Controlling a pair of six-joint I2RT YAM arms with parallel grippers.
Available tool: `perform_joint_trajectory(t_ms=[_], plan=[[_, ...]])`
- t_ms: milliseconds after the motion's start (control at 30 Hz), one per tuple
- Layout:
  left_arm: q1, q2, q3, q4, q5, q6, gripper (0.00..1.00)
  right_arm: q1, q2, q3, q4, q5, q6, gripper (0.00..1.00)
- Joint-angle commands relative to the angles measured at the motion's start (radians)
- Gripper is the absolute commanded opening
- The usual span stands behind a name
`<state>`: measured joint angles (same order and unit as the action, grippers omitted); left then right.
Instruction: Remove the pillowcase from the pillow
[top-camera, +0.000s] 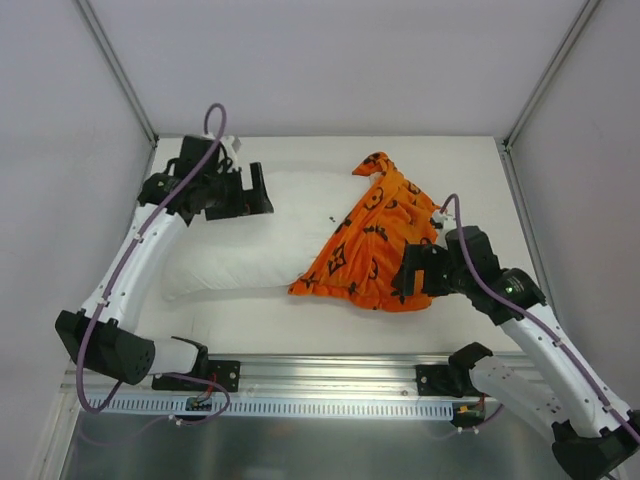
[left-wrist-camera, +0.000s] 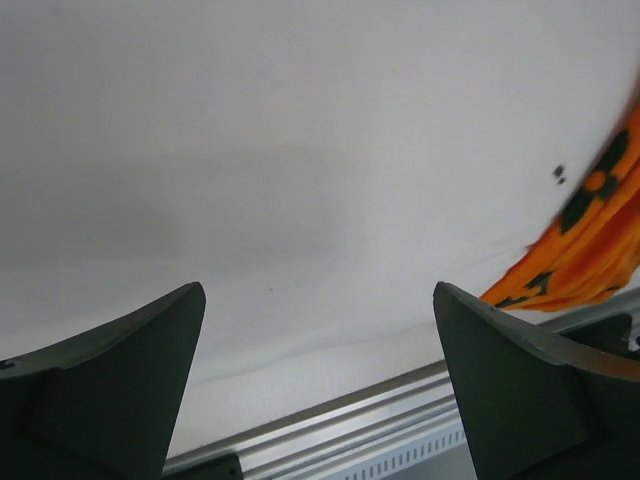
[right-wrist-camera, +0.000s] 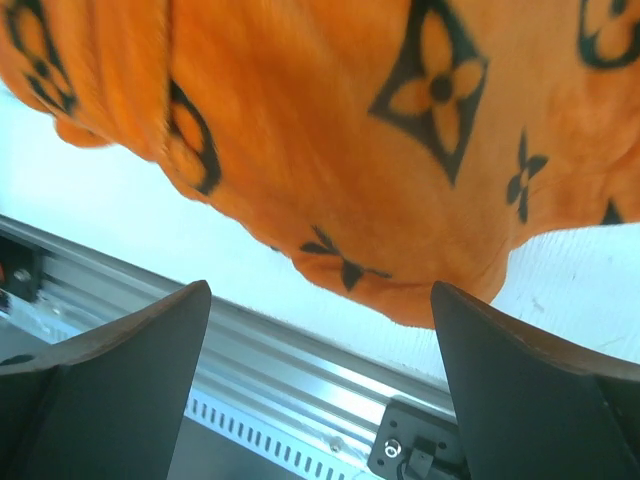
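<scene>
Gaping wide — both jaws empty, pillowcase ungripped

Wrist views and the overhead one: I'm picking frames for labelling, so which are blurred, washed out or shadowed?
Left wrist: the pillow is a bright, nearly featureless white, the pillowcase at the right edge smeared. Right wrist: its print is crisp at centre, softer toward the left. Top external: sharp, evenly lit, only faint shadows.
</scene>
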<state>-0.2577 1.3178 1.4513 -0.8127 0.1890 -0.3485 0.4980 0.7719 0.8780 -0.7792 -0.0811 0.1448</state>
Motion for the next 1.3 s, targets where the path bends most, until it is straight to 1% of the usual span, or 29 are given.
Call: perform_joint_trajectory(t_ms=[0,33,167,267,333,367,400,433,467,500,533,567,600,633,667,767,800,833,867,900,967,1000,1067,1167,1267], plan=[[-0.105,0.029,-0.090,-0.049,-0.085,0.036,0.99,0.073,0.007,-0.046,-0.023,0.075,0.036,0.96],[-0.127,0.050,-0.121,-0.049,-0.089,0.025,0.99,0.080,0.009,-0.063,-0.012,0.075,0.045,0.96],[-0.201,0.132,-0.163,-0.025,-0.057,0.006,0.99,0.109,0.042,-0.149,0.076,0.075,0.062,0.96],[-0.210,0.191,-0.180,0.015,-0.031,-0.007,0.98,0.114,0.093,-0.165,0.093,0.151,0.055,0.96],[-0.210,0.227,-0.190,0.052,-0.023,-0.017,0.69,0.114,0.142,-0.178,0.110,0.188,0.064,0.96],[-0.210,0.241,-0.190,0.061,-0.020,-0.020,0.49,0.114,0.153,-0.192,0.145,0.239,0.073,0.98],[-0.209,0.253,-0.190,0.067,-0.020,-0.024,0.27,0.114,0.170,-0.217,0.158,0.280,0.088,1.00],[-0.209,0.280,-0.183,0.070,-0.026,-0.041,0.00,0.114,0.176,-0.226,0.169,0.317,0.128,0.94],[-0.206,0.288,-0.180,0.072,-0.031,-0.050,0.00,0.114,0.182,-0.234,0.193,0.357,0.136,0.81],[-0.206,0.293,-0.177,0.072,-0.039,-0.070,0.00,0.114,0.184,-0.246,0.202,0.369,0.145,0.72],[-0.204,0.287,-0.175,0.076,-0.055,-0.079,0.00,0.116,0.182,-0.249,0.205,0.380,0.163,0.61],[-0.199,0.279,-0.175,0.078,-0.060,-0.086,0.00,0.114,0.178,-0.248,0.212,0.379,0.167,0.33],[-0.190,0.258,-0.174,0.081,-0.068,-0.098,0.00,0.114,0.170,-0.246,0.210,0.379,0.167,0.19],[-0.180,0.245,-0.174,0.078,-0.092,-0.102,0.00,0.114,0.144,-0.241,0.202,0.383,0.170,0.09],[-0.167,0.233,-0.174,0.078,-0.105,-0.106,0.00,0.114,0.126,-0.237,0.180,0.406,0.170,0.01],[-0.072,0.178,-0.178,0.075,-0.117,-0.116,0.00,0.102,0.038,-0.186,0.112,0.484,0.150,0.01],[-0.002,0.137,-0.181,0.075,-0.117,-0.119,0.00,0.091,0.018,-0.163,0.083,0.510,0.148,0.01],[0.035,0.118,-0.180,0.073,-0.114,-0.112,0.00,0.064,-0.021,-0.108,0.022,0.562,0.145,0.01],[0.125,0.074,-0.161,0.048,-0.135,-0.106,0.00,0.044,-0.042,-0.078,-0.006,0.586,0.127,0.01],[0.176,0.046,-0.154,0.032,-0.146,-0.104,0.00,-0.002,-0.061,-0.016,-0.059,0.625,0.119,0.01],[0.265,-0.004,-0.141,0.017,-0.135,-0.095,0.00,-0.056,-0.115,0.042,-0.094,0.649,0.083,0.01],[0.341,-0.043,-0.120,0.012,-0.134,-0.080,0.00,-0.118,-0.128,0.070,-0.104,0.650,0.066,0.01],[0.382,-0.064,-0.091,-0.015,-0.144,-0.063,0.00,-0.177,-0.138,0.140,-0.117,0.643,0.033,0.01],[0.399,-0.084,-0.057,-0.026,-0.145,-0.061,0.00,-0.254,-0.111,0.185,-0.123,0.641,0.010,0.01],[0.399,-0.080,-0.058,-0.026,-0.111,-0.066,0.00,-0.286,-0.040,0.167,-0.118,0.644,0.018,0.01]])
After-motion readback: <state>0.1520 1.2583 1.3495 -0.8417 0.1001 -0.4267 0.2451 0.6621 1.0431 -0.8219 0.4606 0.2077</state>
